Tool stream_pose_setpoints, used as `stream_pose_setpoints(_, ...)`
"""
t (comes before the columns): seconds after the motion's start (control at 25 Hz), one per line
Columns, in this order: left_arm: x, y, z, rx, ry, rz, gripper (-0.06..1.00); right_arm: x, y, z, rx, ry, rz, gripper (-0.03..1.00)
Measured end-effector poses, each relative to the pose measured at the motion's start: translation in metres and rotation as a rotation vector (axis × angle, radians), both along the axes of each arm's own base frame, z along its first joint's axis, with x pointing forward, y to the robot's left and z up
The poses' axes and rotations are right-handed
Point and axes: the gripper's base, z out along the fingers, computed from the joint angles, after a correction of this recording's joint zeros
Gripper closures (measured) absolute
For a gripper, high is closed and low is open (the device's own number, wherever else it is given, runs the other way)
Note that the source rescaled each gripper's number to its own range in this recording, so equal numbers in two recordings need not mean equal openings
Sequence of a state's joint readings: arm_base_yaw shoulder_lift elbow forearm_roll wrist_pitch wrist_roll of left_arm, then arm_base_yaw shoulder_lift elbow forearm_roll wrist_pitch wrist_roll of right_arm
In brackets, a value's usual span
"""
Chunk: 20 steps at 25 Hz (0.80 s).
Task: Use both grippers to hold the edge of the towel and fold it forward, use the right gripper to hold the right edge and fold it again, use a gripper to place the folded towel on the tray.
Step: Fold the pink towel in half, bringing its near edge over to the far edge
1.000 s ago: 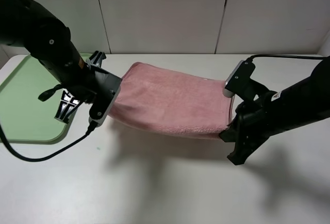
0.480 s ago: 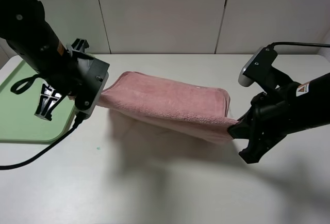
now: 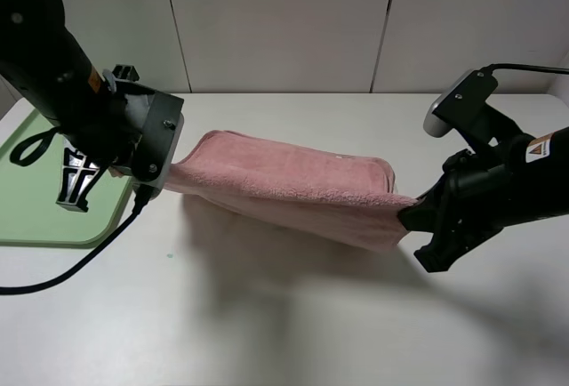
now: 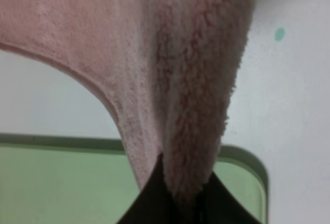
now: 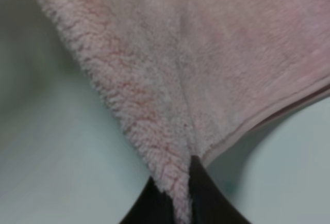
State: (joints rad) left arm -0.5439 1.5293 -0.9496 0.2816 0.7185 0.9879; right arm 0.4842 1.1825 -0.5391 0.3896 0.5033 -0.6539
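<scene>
The dusty-pink towel point(image 3: 284, 181) hangs doubled over above the table, stretched taut between both grippers. My left gripper point(image 3: 164, 177) is shut on its left end, beside the pale-green tray point(image 3: 40, 221). My right gripper point(image 3: 411, 214) is shut on its right end, slightly lower. In the left wrist view the black jaws point(image 4: 178, 203) pinch bunched towel point(image 4: 191, 79), whose hem point(image 4: 77, 74) curves away, with the tray point(image 4: 62, 182) below. In the right wrist view the jaws point(image 5: 178, 198) clamp the towel point(image 5: 206, 69) just by its stitched edge point(image 5: 289, 105).
The white table point(image 3: 284, 315) carries the towel's shadow under the cloth. A white panelled wall point(image 3: 284, 21) closes off the back. A black cable point(image 3: 80, 266) loops from the left arm over the tray's near corner. A small teal speck point(image 4: 279, 33) marks the tabletop.
Both grippers have moved apart, the left one leftward and the right one rightward. The towel has been pulled tighter and its folded back edge has come nearer the front.
</scene>
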Motion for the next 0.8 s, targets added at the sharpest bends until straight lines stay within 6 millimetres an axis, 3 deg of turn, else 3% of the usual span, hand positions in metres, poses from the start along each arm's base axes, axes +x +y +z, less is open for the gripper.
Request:
stream_pose_setpoints(0.32, 0.007, 0.0, -0.004, 0.004, -0.037, 0.052, 0.94, 0.031, 0.004, 0.004, -0.002, 0.014, -0.065, 0.97)
stream_pose_setpoints(0.8, 0.062, -0.021, -0.021, 0.08, -0.091, 0.148, 0.94, 0.074, 0.02, -0.015, -0.083, 0.066, -0.037, 0.97)
